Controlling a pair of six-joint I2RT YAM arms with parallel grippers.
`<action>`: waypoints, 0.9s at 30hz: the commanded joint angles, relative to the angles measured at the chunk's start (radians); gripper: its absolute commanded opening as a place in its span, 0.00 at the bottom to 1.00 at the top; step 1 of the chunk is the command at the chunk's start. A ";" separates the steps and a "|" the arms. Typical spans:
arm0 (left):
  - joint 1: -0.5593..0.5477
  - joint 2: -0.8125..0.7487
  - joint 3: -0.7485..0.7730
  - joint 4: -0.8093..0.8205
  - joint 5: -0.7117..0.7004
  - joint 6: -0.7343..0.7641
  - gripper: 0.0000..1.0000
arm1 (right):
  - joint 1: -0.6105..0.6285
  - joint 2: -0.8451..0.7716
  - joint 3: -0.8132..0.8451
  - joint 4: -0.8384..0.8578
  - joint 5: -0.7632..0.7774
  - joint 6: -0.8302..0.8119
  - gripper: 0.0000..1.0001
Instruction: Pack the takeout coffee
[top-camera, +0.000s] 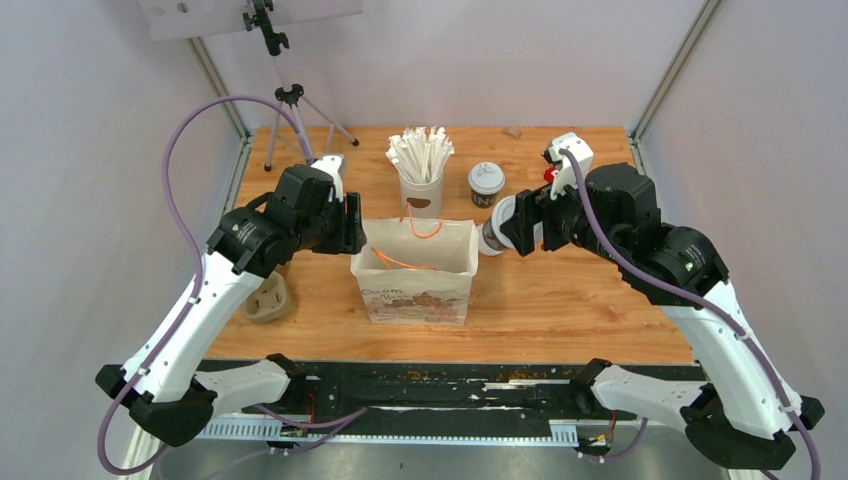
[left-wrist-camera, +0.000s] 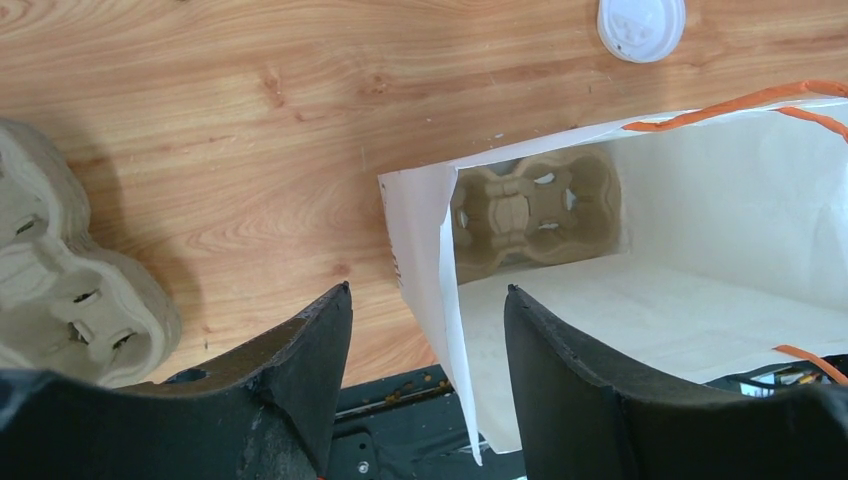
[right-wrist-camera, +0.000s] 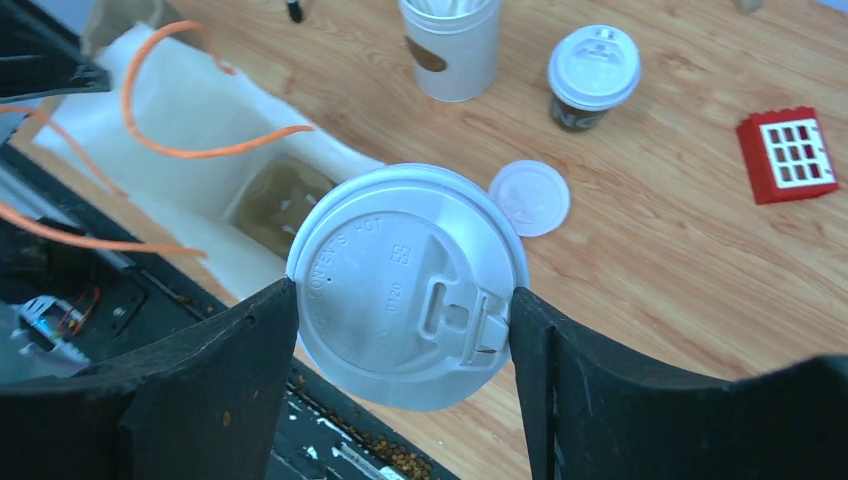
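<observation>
Left gripper: jaws apart, astride the left wall of the white paper bag, seemingly not pinching the paper, though it's hard to be sure. A pulp carrier lies on the bag's floor. Right gripper clamps a lidded coffee cup by its sides, just beside the bag's right rim. The other cup stands on the table behind, near the cup of sticks.

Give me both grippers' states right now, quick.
Left gripper: open, fingers astride the side wall of the white paper bag, not pinching it.
Right gripper: closed on the dark brown paper cup with a round white plastic lid.
</observation>
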 joint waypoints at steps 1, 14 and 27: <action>0.000 0.007 0.037 0.029 0.005 0.001 0.64 | 0.053 -0.038 -0.006 0.036 -0.082 0.046 0.66; 0.000 -0.040 -0.019 0.092 0.080 -0.021 0.60 | 0.180 -0.003 0.016 0.144 -0.093 0.040 0.66; -0.001 -0.071 -0.054 0.060 0.073 -0.051 0.57 | 0.279 0.040 -0.175 0.371 -0.094 -0.161 0.66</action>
